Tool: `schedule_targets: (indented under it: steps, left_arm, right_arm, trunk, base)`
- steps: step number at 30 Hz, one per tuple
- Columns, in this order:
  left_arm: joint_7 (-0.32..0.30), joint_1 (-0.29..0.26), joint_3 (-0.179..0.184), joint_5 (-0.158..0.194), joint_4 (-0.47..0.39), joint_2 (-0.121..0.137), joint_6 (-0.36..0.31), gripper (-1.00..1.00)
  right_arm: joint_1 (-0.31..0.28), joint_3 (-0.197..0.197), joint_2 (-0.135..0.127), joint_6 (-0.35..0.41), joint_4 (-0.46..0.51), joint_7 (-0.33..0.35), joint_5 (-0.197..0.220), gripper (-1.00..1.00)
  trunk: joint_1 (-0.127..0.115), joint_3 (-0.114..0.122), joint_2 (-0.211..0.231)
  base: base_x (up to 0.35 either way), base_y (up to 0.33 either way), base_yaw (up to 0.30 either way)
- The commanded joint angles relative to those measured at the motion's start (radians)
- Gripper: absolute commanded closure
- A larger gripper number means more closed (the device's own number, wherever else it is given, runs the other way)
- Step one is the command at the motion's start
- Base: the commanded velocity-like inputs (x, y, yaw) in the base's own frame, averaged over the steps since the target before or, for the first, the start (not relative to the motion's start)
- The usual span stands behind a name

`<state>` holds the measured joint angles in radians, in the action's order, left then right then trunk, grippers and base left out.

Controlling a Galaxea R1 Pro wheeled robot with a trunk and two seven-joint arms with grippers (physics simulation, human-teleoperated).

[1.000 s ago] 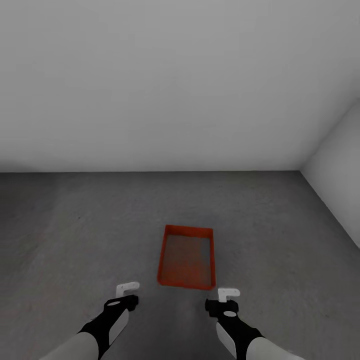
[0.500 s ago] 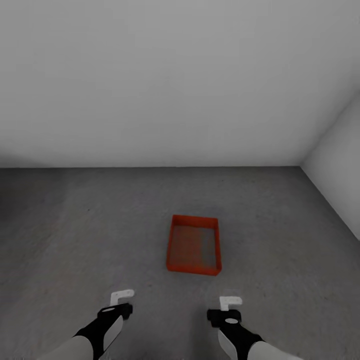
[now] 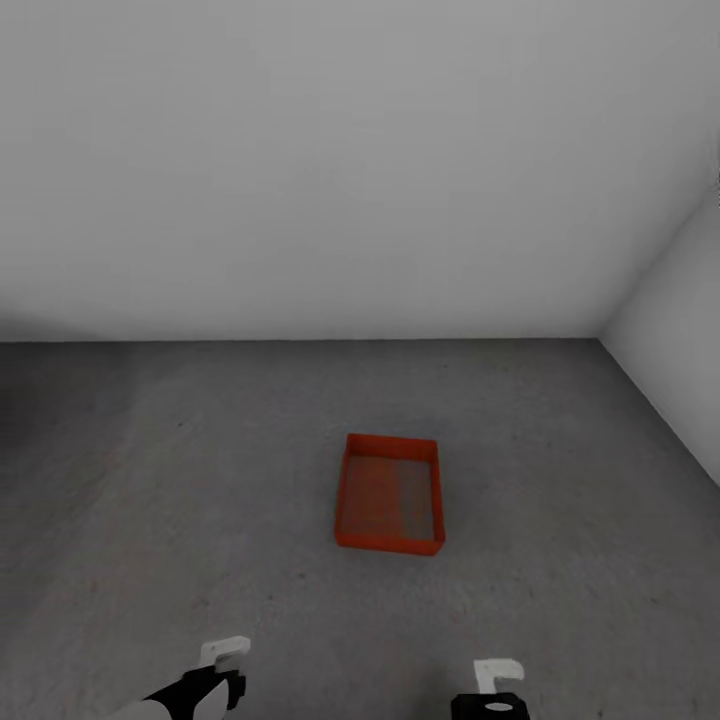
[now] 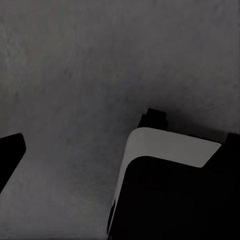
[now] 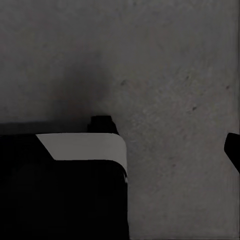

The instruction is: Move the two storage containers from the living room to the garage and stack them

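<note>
One red-orange open-topped storage container (image 3: 389,492) sits flat on the dark grey concrete floor (image 3: 180,500) of the garage, a little right of centre, with nothing in it. My left gripper (image 3: 222,660) and right gripper (image 3: 495,682) hang at the bottom edge of the head view, well short of the container and apart from it. In the left wrist view the left gripper (image 4: 70,150) is open over bare concrete. The right wrist view shows the right gripper (image 5: 175,145) open too, holding nothing.
A plain white wall (image 3: 350,170) closes the far side, and a second white wall (image 3: 670,330) runs along the right, meeting it in a corner. Mottled concrete stretches on every side of the container.
The view has pulled back, so the container looks smaller and farther off. Both grippers have sunk toward the bottom edge of the head view, away from the container.
</note>
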<state>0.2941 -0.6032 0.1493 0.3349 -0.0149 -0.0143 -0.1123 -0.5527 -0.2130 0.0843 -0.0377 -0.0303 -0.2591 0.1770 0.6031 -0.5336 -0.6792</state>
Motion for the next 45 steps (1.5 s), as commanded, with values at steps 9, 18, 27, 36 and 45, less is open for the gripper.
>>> schedule_targets:
  steps: [9, 18, 27, 36, 45]
  left_arm:
    - [0.001, 0.007, 0.009, 0.015, 0.014, 0.002, -0.001, -1.00]
    - [-0.001, 0.106, 0.009, 0.016, 0.015, 0.001, 0.022, -1.00]
    - [-0.001, 0.140, 0.010, 0.007, 0.013, 0.001, 0.022, -1.00]
    - [-0.001, 0.143, 0.012, 0.007, 0.014, 0.001, 0.024, -1.00]
    - [-0.001, 0.143, 0.012, 0.008, 0.013, 0.001, 0.023, -1.00]
  right_arm:
    - [0.164, -0.009, -0.022, -0.022, -0.003, 0.005, 0.008, -1.00]
    - [0.264, -0.009, -0.050, -0.057, -0.003, 0.033, 0.009, -1.00]
    - [0.265, -0.009, -0.051, -0.061, -0.004, 0.037, 0.008, -1.00]
    - [0.260, -0.011, -0.051, -0.060, -0.004, 0.092, -0.002, -1.00]
    - [0.315, -0.016, -0.050, -0.065, -0.002, 0.144, -0.025, -1.00]
  trunk:
    - [0.000, 0.014, -0.001]
    - [0.000, 0.029, -0.001]
    - [0.000, 0.043, -0.001]
    - [0.000, 0.058, -0.001]
    - [0.000, 0.072, -0.001]
  base:
    - [0.000, 0.000, 0.000]
    - [0.000, 0.000, 0.000]
    - [0.000, 0.000, 0.000]
    - [0.000, 0.000, 0.000]
    - [0.000, 0.000, 0.000]
